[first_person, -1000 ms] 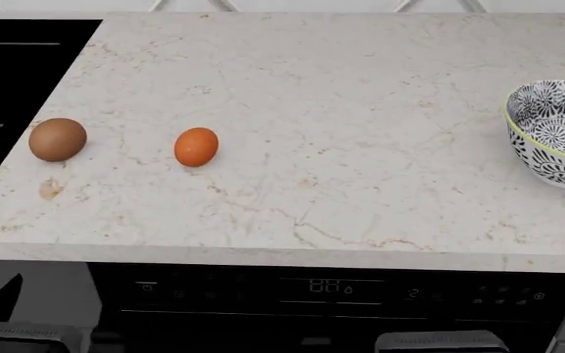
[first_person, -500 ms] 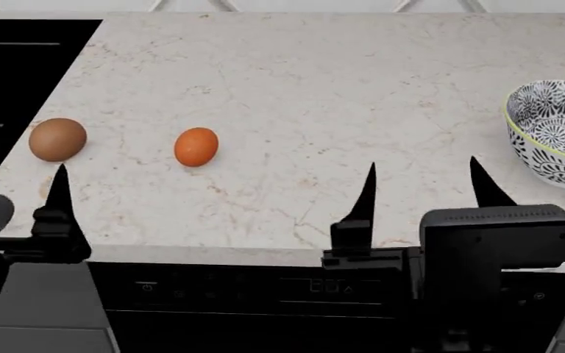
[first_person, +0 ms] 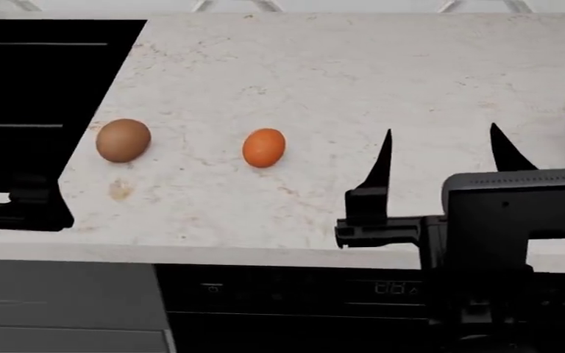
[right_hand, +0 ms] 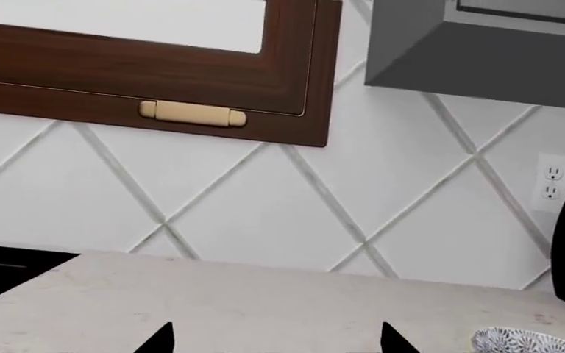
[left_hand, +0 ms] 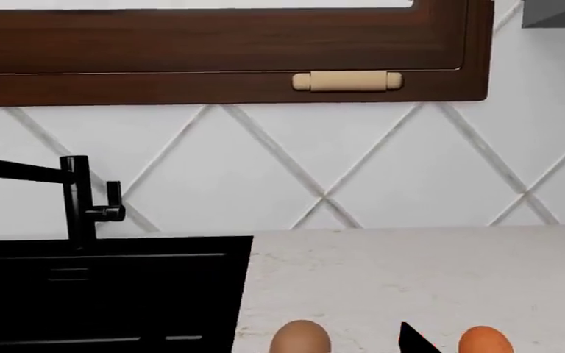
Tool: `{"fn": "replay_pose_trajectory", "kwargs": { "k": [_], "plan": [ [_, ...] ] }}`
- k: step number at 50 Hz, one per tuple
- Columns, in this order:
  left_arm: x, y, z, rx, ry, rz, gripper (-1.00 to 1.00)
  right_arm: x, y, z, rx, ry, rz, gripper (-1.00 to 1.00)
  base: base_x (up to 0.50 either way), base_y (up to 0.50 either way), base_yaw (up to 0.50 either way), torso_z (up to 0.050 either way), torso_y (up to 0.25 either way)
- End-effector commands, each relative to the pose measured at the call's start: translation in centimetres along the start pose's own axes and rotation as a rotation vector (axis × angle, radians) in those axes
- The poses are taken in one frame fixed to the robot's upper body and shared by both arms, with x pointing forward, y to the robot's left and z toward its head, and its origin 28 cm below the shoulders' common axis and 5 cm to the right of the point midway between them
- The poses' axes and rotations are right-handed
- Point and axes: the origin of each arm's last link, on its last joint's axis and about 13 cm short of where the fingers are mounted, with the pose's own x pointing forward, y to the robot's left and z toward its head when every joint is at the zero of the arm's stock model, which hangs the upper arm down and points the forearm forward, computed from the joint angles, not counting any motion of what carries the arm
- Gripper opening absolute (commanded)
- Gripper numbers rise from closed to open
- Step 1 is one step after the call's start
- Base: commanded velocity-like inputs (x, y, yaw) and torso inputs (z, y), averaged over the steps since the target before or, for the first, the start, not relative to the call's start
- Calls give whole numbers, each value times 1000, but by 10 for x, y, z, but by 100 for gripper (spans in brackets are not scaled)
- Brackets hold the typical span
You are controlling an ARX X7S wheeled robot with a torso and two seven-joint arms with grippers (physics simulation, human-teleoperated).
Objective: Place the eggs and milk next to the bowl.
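On counter (first_person: 361,73), brown egg (first_person: 123,140) & orange egg (first_person: 264,147) well apart.

Brown egg (left_hand: 300,338) & orange egg (left_hand: 484,341) sit low on the pale marble counter (left_hand: 410,272), apart from each other. A black fingertip (left_hand: 415,340) of the left gripper pokes up between them, nearer the orange one. Black sink (left_hand: 106,294) w/ black faucet (left_hand: 79,198) beside the counter. Behind: white diamond-tile wall (left_hand: 293,176), dark wood window frame (left_hand: 224,62) w/ tan latch (left_hand: 347,81).
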Motion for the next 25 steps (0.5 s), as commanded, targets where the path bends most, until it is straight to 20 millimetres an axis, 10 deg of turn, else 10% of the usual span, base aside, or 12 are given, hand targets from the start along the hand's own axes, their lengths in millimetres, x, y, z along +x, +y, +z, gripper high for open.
{"fn": "replay_pose_trajectory", "kwargs": {
  "k": [1,25],
  "plan": [
    [0,6,-4,-24,-4,-13,100,0,0,-5,17,12,3,100,0,500,0,0,0],
    [-3,3,-9,-2,11,-42,100,-3,-4,-8,32,10,-24,100,0,414,0,0,0]
  ]
}}
